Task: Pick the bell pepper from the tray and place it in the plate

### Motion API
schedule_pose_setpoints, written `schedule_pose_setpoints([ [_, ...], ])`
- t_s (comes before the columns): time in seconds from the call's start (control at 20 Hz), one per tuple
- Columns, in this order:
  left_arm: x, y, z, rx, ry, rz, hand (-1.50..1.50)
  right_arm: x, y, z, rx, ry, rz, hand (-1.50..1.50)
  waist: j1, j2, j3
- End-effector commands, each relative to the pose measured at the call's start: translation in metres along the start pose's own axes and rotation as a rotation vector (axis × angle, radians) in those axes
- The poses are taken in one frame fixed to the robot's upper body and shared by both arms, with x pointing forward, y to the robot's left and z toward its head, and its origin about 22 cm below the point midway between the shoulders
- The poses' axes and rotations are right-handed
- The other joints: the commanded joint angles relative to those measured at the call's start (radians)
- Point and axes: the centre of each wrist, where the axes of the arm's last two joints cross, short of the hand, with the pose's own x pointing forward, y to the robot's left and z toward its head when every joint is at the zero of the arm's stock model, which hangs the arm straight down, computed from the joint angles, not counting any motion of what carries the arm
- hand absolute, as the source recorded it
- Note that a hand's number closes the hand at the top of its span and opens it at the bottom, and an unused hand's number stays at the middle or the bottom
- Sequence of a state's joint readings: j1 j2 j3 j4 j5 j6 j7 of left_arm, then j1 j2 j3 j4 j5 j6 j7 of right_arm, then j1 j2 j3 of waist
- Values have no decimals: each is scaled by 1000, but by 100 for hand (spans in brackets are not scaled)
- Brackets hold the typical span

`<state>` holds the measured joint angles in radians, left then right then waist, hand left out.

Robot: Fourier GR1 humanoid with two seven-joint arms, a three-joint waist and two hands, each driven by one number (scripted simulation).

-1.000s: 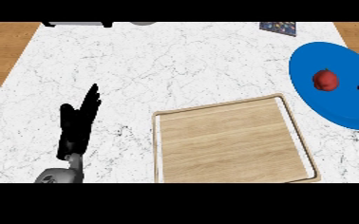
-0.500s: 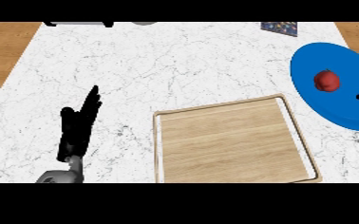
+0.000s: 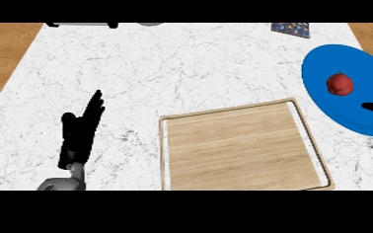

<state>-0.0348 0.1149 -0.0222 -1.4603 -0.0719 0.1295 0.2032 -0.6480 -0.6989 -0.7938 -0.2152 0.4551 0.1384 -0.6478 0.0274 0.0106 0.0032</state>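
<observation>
The red bell pepper point(image 3: 339, 83) lies on the blue plate point(image 3: 324, 101) at the right edge of the head view. The wooden tray point(image 3: 241, 150) sits at lower centre with nothing on it. My left hand point(image 3: 79, 135) rests open at the lower left, fingers straight and pointing away from me, well left of the tray. A small black tip point(image 3: 366, 105) shows at the right edge over the plate, just below the pepper. It looks like part of my right hand, and the rest of that hand is out of view.
The white marble counter point(image 3: 182, 64) spreads around the tray, with wooden floor at both top corners. A dark patterned object point(image 3: 290, 28) lies at the far right back. A grey and black item point(image 3: 82, 24) sits at the far left back edge.
My left hand has stayed almost still, and its fingers look the same. The black tip at the right edge has slid a little lower over the plate. Pepper, plate and tray have not moved.
</observation>
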Motion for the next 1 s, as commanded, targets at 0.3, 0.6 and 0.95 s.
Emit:
schedule_pose_setpoints([
  [0.3,16,-9,-11,-14,-9,1,0,-5,-27,11,-47,56,63,-150,1,4,1],
  [0.6,6,-11,-11,0,5,4,0,-16,-29,22,-59,55,86,-150,6,6,2],
  [0.95,5,1,-7,11,-18,2,0,-22,-52,36,-125,80,98,-150,6,5,2],
])
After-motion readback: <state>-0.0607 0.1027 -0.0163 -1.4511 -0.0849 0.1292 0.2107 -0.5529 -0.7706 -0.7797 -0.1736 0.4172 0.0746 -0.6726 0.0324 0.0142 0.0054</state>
